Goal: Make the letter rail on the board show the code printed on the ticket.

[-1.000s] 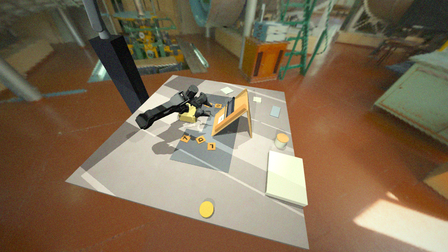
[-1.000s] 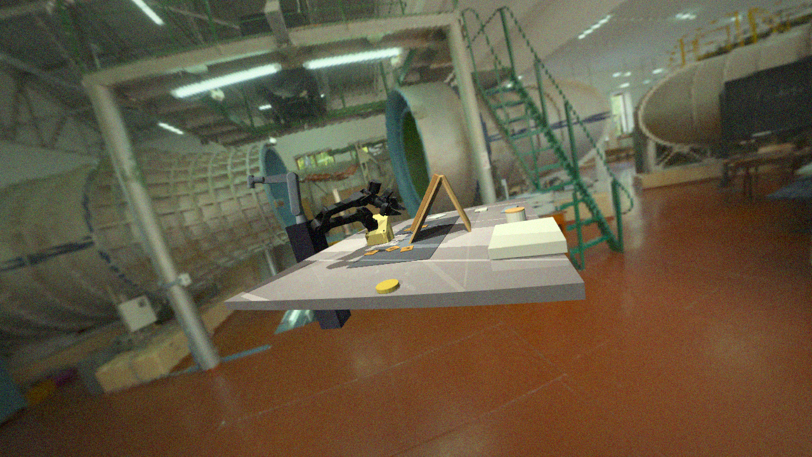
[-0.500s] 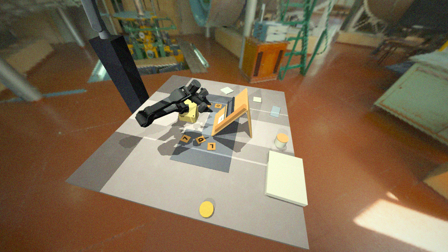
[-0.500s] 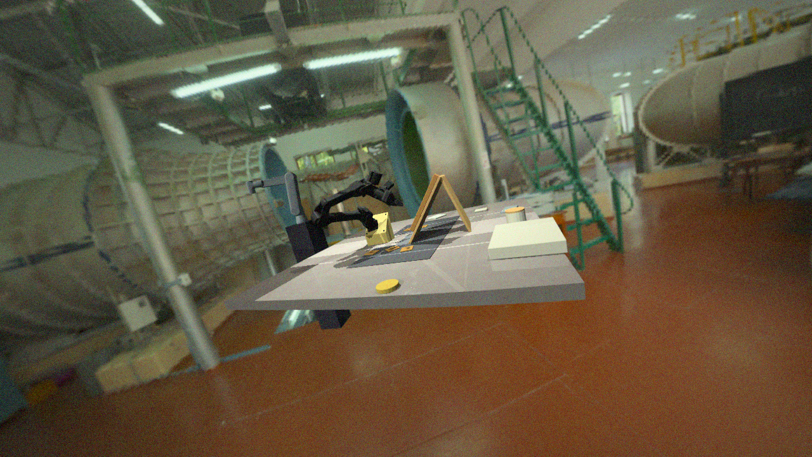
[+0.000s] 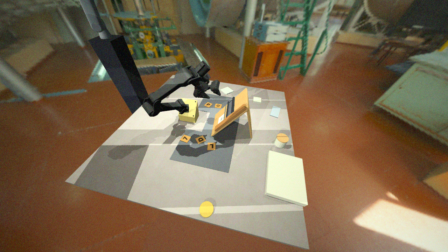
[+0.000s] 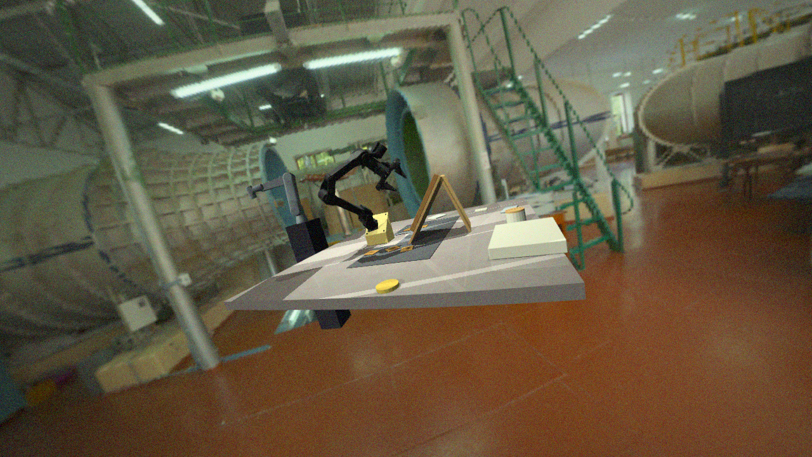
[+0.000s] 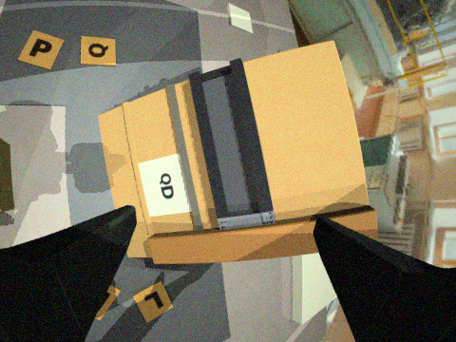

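Note:
My gripper (image 5: pixel 213 96) (image 6: pixel 400 182) (image 7: pixel 227 222) is open and empty, raised above the counter in front of the tilted board (image 5: pixel 241 97) (image 6: pixel 427 209) (image 7: pixel 304 119). The black letter rail (image 5: pixel 230 106) (image 7: pixel 254 147) on it holds no tile; a grey piece (image 7: pixel 247 220) closes one end. The ticket (image 5: pixel 221 118) (image 7: pixel 152 204) reads QD. The P tile (image 5: pixel 208 104) (image 7: pixel 41 49) and Q tile (image 5: pixel 218 105) (image 7: pixel 98 50) lie at the mat's far end. The D tile (image 5: pixel 200 139) lies between two tiles with angular letters, left (image 5: pixel 185 138) and right (image 5: pixel 211 146) (image 7: pixel 153 301).
A dark mat (image 5: pixel 200 161) lies under the tiles and board. A yellow block (image 5: pixel 188 116) (image 6: pixel 379 233) stands by the arm's base. A pale box (image 5: pixel 285 178) (image 6: pixel 524 238) and a wood-lidded jar (image 5: pixel 281 141) (image 6: pixel 515 214) stand right. A yellow disc (image 5: pixel 206 209) (image 6: pixel 387 285) lies near the front edge.

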Controlling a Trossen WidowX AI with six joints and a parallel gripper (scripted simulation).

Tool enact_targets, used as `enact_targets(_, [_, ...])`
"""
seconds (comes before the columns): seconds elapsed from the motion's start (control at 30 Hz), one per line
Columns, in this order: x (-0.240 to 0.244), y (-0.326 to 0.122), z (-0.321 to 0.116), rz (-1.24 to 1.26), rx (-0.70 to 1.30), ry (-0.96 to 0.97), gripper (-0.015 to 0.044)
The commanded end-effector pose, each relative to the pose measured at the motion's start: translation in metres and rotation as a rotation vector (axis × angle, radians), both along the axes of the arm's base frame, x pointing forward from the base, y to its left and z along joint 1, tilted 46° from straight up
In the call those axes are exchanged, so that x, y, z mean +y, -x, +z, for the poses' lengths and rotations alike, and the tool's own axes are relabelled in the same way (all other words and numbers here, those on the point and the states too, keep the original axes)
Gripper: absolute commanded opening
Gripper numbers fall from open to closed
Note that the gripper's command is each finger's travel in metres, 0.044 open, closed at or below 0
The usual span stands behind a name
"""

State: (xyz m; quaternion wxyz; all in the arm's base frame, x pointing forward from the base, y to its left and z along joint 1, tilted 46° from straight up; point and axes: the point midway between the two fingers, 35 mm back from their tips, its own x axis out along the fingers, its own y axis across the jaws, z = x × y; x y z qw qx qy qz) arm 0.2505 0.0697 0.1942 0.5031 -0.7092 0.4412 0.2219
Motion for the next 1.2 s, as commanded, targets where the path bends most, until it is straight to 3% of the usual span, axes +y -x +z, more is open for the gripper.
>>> enact_targets(0.0, [0.014,-0.007,0.013,0.133,0.132,0.077,0.0440])
enact_targets(1.03, [0.042,0.001,-0.002,0.133,0.132,0.076,0.0440])
enact_targets(1.17, [0.016,-0.005,-0.006,-0.141,0.019,-0.043,0.0340])
